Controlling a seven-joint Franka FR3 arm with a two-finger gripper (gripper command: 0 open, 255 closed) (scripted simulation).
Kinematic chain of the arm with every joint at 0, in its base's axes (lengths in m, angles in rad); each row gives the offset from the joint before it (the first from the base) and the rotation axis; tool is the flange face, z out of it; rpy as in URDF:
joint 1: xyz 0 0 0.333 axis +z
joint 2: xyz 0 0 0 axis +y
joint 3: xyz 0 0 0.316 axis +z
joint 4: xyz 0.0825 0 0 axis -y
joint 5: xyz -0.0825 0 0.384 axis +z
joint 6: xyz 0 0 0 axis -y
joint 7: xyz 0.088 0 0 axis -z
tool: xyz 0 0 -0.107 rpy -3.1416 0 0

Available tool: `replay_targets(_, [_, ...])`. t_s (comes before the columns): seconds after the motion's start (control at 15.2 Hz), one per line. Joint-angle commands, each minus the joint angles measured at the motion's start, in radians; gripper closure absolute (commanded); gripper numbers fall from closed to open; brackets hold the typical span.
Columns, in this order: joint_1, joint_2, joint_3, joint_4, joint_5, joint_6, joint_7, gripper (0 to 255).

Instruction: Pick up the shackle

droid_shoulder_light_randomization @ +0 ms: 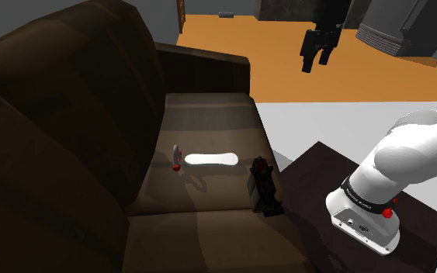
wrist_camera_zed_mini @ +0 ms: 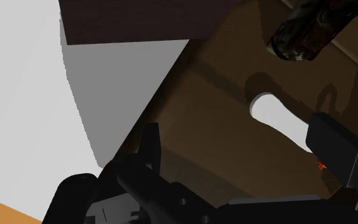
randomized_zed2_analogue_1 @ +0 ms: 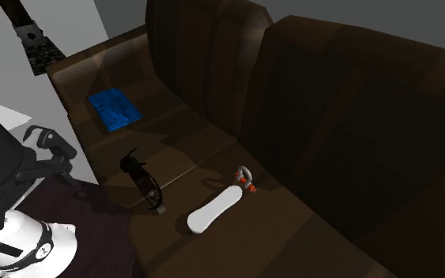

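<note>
Fingers (wrist_camera_zed_mini: 332,145) stand apart, empty, well clear of what seems a grey-and-red shackle (droid_shoulder_light_randomization: 177,155) on the sofa (droid_shoulder_light_randomization: 209,120).

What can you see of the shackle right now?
The shackle is a small grey, metal-looking loop with red parts at its lower end. It sits on the dark brown sofa's seat cushion, near the backrest and right beside one end of a white oblong object; whether they touch I cannot tell. The open claw hangs well off it, so nothing grips it.
</note>
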Motion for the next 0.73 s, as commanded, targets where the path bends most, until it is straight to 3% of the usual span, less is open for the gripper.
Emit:
replay_targets(0.0, [0.0,0.0,0.0,0.0,0.0,0.0,0.0,0])
replay_targets(0.66, [0.041,0.176,0.201,-0.056,0.065,0.295,0.205,0])
